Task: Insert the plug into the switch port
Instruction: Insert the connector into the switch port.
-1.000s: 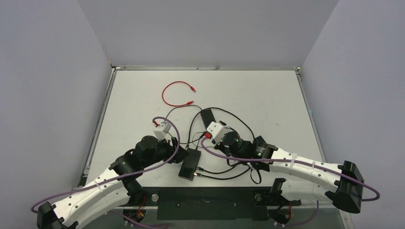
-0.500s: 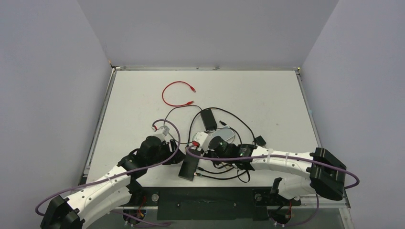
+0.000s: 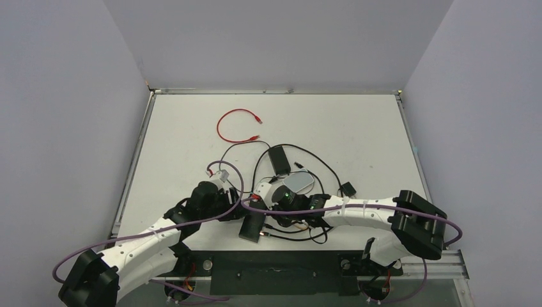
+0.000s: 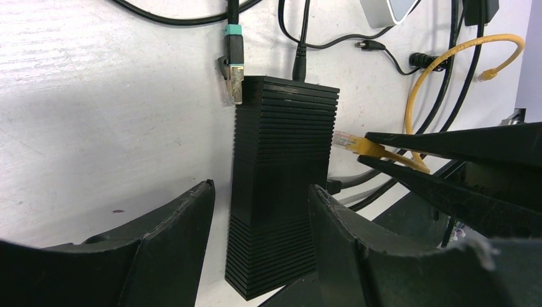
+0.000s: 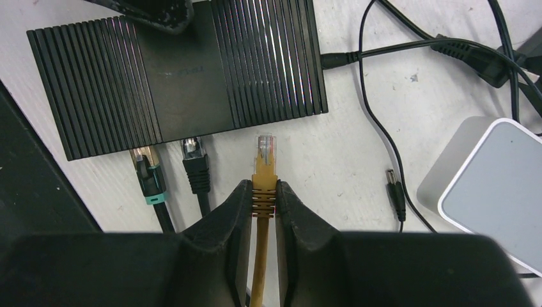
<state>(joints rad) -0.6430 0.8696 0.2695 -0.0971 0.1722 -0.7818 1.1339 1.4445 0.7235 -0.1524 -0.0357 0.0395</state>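
Two arms nearer switch (image 5: 172, 77) | right gripper (image 5: 263, 195) pinching yellow plug (image 5: 264, 152); tip now just short of port face (image 5: 281, 118); push-in next | left gripper (image 4: 259, 204) spread wide, straddling switch, holding nothing

**Plug (image 5: 264, 148) held just short of the switch (image 5: 179, 77)**
The plug is a clear modular connector with a yellow ribbed boot. It is clamped by the boot in the right gripper (image 5: 263, 189), level with the surface. Its tip points squarely at one long face of the switch, near it but not touching or inserted. The switch is a flat black rectangular box with ribbed ends, lying flat. Its port openings cannot be seen.
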